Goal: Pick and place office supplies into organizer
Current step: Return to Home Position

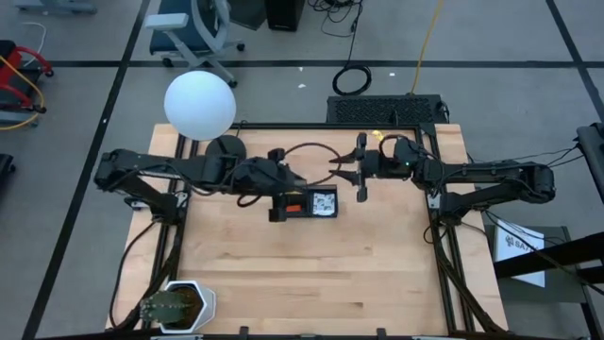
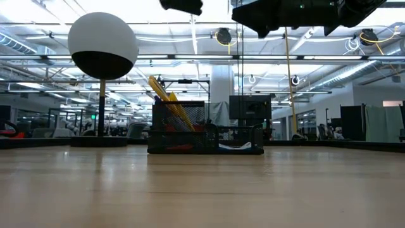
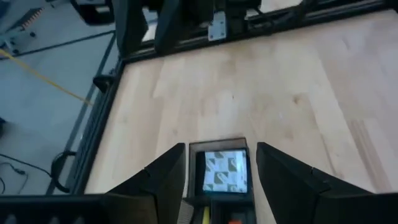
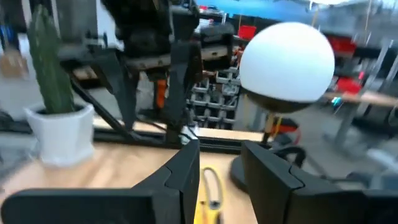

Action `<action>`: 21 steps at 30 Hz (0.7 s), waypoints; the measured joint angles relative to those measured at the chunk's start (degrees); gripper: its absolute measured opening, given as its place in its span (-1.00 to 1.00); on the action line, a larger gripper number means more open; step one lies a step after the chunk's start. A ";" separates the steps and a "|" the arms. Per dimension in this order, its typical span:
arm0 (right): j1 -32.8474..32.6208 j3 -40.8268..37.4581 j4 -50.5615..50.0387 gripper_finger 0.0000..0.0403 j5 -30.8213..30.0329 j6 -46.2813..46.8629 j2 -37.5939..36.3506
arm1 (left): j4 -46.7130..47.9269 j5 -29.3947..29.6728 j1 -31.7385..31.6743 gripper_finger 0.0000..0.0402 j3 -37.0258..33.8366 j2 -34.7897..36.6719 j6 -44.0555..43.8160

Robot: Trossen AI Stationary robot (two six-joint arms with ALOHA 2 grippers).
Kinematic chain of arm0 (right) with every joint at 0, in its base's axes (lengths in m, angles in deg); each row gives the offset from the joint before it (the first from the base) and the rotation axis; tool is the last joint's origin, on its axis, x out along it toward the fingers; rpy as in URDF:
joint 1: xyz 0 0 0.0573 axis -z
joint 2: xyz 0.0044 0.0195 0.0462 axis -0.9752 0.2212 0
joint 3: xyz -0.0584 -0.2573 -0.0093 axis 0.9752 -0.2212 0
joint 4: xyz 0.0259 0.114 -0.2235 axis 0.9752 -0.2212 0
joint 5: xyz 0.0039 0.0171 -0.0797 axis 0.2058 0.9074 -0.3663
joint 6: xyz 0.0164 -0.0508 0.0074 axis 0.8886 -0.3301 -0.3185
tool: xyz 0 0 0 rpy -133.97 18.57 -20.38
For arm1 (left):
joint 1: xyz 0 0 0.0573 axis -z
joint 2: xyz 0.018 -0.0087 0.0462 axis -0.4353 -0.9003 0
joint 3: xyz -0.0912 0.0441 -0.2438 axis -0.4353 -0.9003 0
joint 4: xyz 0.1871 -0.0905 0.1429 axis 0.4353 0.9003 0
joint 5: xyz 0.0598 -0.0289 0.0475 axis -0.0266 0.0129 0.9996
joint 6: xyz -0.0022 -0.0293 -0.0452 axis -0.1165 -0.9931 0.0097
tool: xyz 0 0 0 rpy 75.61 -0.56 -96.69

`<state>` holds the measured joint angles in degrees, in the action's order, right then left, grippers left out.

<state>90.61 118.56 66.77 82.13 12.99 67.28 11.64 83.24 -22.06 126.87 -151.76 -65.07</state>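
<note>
The black organizer (image 1: 307,201) (image 2: 205,136) stands at the table's middle, toward the far edge. Yellow-handled scissors (image 2: 166,95) (image 4: 210,186) lean upright in its tall compartment. A patterned note pad (image 1: 324,200) (image 3: 224,171) lies in its low compartment, and something red (image 2: 177,147) sits inside. My left gripper (image 1: 276,203) (image 3: 221,152) hovers open over the organizer's left end, high above it. My right gripper (image 1: 342,172) (image 4: 221,149) hangs open just far and right of the organizer, also raised, pointing toward the table's left. Pens, pencil and eraser cannot be made out.
A lamp with a white globe (image 1: 200,104) (image 2: 102,45) (image 4: 287,62) stands on a round black base (image 1: 225,148) at the far left. A potted plant (image 1: 175,304) (image 4: 53,112) sits at the near left corner. Bare wood (image 1: 321,274) lies in front of the organizer.
</note>
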 joint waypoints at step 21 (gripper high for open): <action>-0.01 -0.02 -4.73 -0.46 18.07 22.35 0.00 | -17.50 -3.96 -3.40 0.00 -13.81 4.31 -0.81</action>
<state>90.60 118.54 62.04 100.20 35.34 67.27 -5.87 79.28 -25.46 113.06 -147.45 -65.88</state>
